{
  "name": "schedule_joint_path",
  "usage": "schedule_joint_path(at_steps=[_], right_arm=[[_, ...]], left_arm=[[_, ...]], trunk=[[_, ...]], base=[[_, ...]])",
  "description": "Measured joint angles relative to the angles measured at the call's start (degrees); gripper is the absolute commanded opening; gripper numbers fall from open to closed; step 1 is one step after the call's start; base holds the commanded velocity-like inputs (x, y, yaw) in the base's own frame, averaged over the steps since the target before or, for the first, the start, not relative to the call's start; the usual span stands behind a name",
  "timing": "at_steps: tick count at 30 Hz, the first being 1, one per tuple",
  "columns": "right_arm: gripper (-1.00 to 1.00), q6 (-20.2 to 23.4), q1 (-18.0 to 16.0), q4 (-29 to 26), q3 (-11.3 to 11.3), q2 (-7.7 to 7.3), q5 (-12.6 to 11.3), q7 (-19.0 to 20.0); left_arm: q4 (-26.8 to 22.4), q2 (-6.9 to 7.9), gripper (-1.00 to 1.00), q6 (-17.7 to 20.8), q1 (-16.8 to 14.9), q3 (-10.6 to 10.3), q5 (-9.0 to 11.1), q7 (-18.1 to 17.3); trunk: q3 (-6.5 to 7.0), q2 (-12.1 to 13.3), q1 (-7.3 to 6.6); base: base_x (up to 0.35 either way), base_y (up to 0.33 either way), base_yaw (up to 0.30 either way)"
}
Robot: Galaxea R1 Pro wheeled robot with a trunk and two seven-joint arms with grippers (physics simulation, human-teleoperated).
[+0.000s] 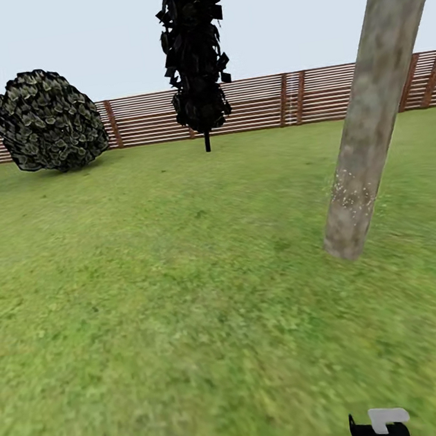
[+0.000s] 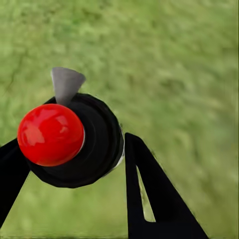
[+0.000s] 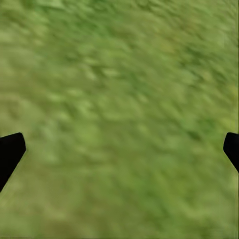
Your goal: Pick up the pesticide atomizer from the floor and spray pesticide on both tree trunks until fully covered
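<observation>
Left tool (image 2: 74,164): clamped round pesticide atomizer (image 2: 74,139). Right tool (image 3: 119,149): spread, empty. Tree trunk (image 1: 369,104): speckled low only; best to aim the nozzle squarely and sweep upward.

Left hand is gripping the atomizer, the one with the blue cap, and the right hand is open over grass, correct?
Not quite: the cap is red, not blue. The left wrist view shows the left hand shut on the atomizer with its red cap. The right hand is open over the grass, as you said.
</observation>
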Motion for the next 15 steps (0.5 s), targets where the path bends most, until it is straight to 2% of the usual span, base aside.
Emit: schedule_joint_path(at_steps=[4,10,11,12,15], right_arm=[[1.00,0.00,0.00,0.00,0.02,-0.01,-0.01,0.00],[1.00,-0.01,0.00,-0.01,0.04,0.00,0.01,-0.03],[1.00,-0.01,0.00,-0.01,0.05,-0.01,0.01,-0.03],[1.00,-0.01,0.00,0.02,0.05,0.00,0.01,-0.03],[1.00,-0.01,0.00,0.01,0.04,0.00,0.01,-0.03]], left_arm=[[0.00,0.00,-1.00,-0.12,0.00,0.00,0.00,0.00],[-0.01,0.00,-1.00,-0.53,0.00,0.02,0.26,-0.02],[0.00,0.00,-1.00,-0.54,0.00,0.03,0.59,-0.02],[0.01,0.05,-1.00,-0.64,0.00,0.17,2.54,-0.03],[0.00,0.04,-1.00,-0.65,0.00,0.02,3.35,-0.11]], trunk=[[0.00,0.00,0.00],[0.00,0.00,0.00],[0.00,0.00,0.00],[0.00,0.00,0.00],[0.00,0.00,0.00]], base=[[0.000,-0.017,0.284],[0.000,-0.234,0.284],[0.000,-0.271,0.284],[0.000,-0.271,0.284],[0.000,-0.272,0.284]])
